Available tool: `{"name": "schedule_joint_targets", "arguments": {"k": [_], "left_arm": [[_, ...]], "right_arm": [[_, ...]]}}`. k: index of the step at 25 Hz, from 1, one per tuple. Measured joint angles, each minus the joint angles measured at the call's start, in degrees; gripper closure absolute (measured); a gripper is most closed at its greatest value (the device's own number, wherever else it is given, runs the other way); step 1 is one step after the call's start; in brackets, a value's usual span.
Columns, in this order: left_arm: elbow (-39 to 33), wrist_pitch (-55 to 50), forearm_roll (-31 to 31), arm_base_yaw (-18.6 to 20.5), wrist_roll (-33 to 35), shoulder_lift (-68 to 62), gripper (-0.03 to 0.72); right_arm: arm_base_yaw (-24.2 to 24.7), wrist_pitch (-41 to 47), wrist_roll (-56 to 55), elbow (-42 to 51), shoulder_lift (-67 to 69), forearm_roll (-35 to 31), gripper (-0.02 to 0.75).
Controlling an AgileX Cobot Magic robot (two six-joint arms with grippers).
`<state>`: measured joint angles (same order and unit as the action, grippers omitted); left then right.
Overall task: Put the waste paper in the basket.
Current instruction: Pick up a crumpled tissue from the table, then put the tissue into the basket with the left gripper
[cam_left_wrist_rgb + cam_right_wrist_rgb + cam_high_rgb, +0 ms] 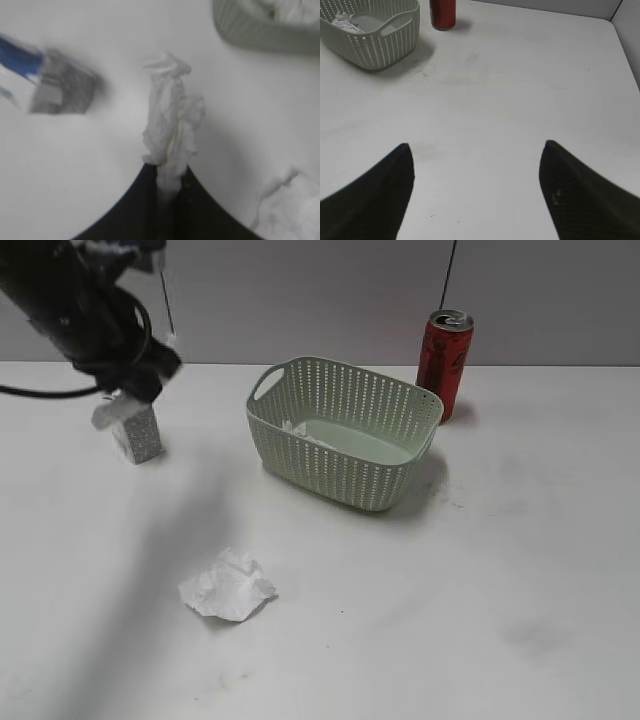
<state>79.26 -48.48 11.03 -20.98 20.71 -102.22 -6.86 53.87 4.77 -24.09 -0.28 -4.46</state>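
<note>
My left gripper is pinched shut on a crumpled paper wad that sticks out beyond my fingertips. The sage-green basket lies ahead to my right, one wad already inside; another wad lies on the table below. My right gripper gapes wide, empty.

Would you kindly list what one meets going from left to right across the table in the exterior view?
Grey-patterned carton → crumpled paper wad on the table → sage-green basket → red drink can.
</note>
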Motion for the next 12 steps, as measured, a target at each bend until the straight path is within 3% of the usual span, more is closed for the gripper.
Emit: {"name": "schedule_joint_targets", "arguments": {"k": [6, 12], "left_arm": [[11.1, 4.1, 3.0, -1.7, 0.0, 0.5, 0.65], [13.4, 22.8, 3.7, -9.3, 0.0, -0.4, 0.651]], "right_arm": [[0.0, 0.0, 0.0, 0.0, 0.0, 0.0, 0.148], [0.0, 0.0, -0.1, 0.0, 0.0, 0.0, 0.148]]}}
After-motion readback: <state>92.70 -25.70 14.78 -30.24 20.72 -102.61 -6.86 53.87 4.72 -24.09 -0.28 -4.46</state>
